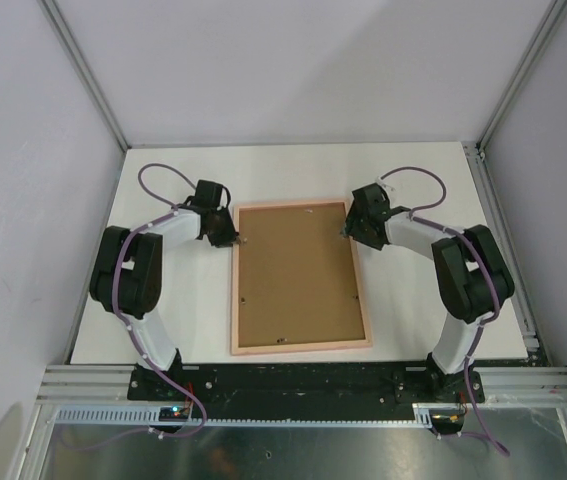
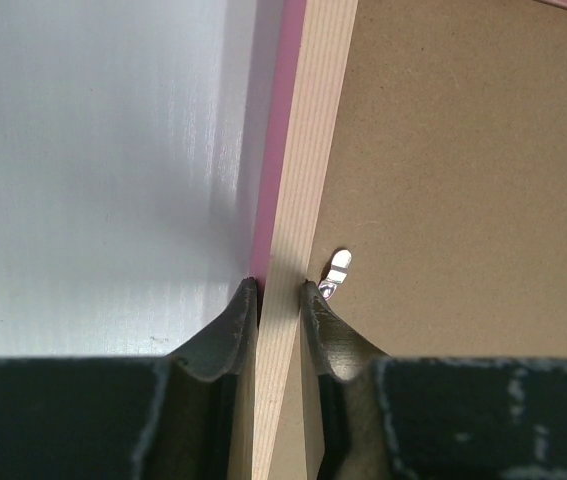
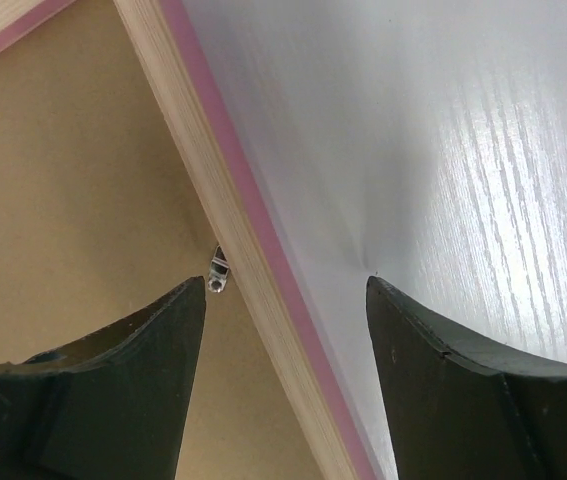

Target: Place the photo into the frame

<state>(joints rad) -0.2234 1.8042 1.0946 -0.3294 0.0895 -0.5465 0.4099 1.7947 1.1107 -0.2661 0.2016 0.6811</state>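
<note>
Our left gripper [image 2: 281, 290] pinches the frame [image 2: 318, 100] by its left rail; our right gripper [image 3: 285, 283] straddles the right rail, unclenched. Next, we judge, it must close.

The frame [image 1: 300, 346] is rendered in pale, finely striped wood, with a pink band shown along its outer edge. The board [image 1: 298, 275] inside it is seen as plain brown, and a clip [image 2: 339, 265] on it as shiny silver. The table [image 1: 293, 170] is coloured white, with faint grain lines. The fingers [image 2: 228, 335] are coloured black, the arms [image 1: 128, 270] black and white, and their cables [image 1: 163, 166] purple.
</note>
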